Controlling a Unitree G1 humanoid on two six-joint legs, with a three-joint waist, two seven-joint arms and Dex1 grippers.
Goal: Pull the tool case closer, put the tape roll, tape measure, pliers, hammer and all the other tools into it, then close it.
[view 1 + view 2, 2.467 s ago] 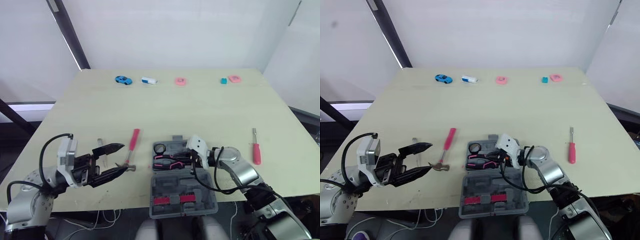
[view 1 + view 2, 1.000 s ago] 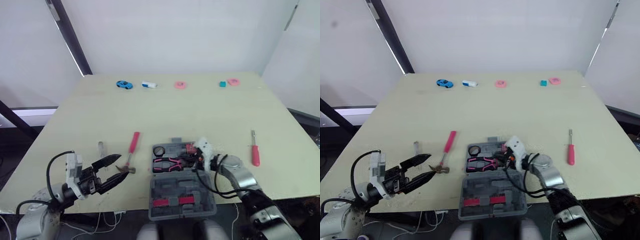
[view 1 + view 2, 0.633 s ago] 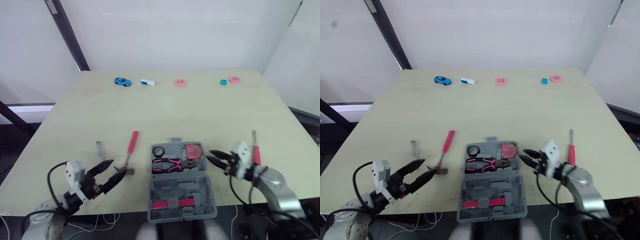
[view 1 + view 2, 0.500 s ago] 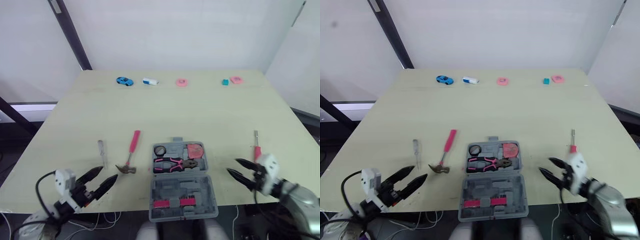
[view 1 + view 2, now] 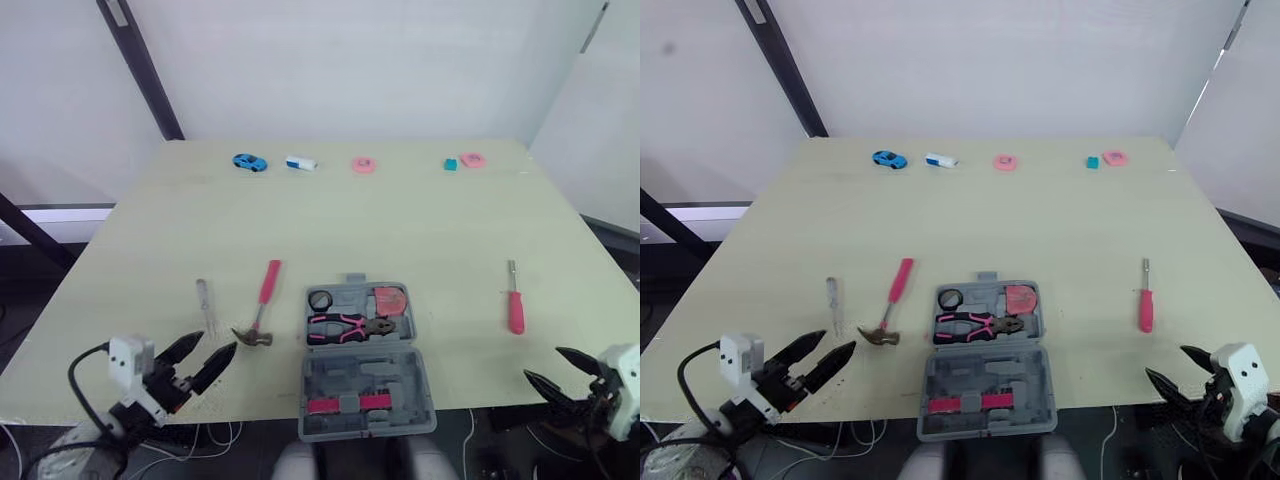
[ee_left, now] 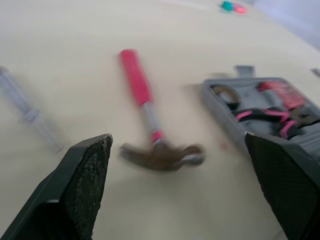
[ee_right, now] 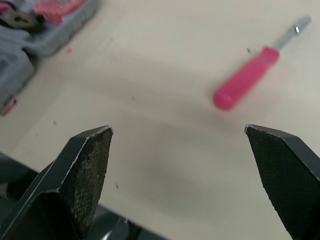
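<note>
Both arms low at table [image 5: 400, 220] near edge, nothing held. left gripper [image 5: 219, 342] jaws spread wide, 7 o'clock of hammer [image 5: 258, 310]. right gripper [image 5: 541, 362] likewise, 5 o'clock of screwdriver [image 5: 514, 305]. Case [image 5: 367, 385] open at table's 6 o'clock, pliers [image 5: 345, 326] inside.

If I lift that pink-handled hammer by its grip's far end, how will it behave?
The pink-handled metal hammer looks rigid, but probably head-heavy: the bulky head sits at the end of a thin shaft, so it may droop in a far-end hold. Pushed sideways, it likely pivots rather than rolls, since the wide head lies crosswise on the pale table.
</note>
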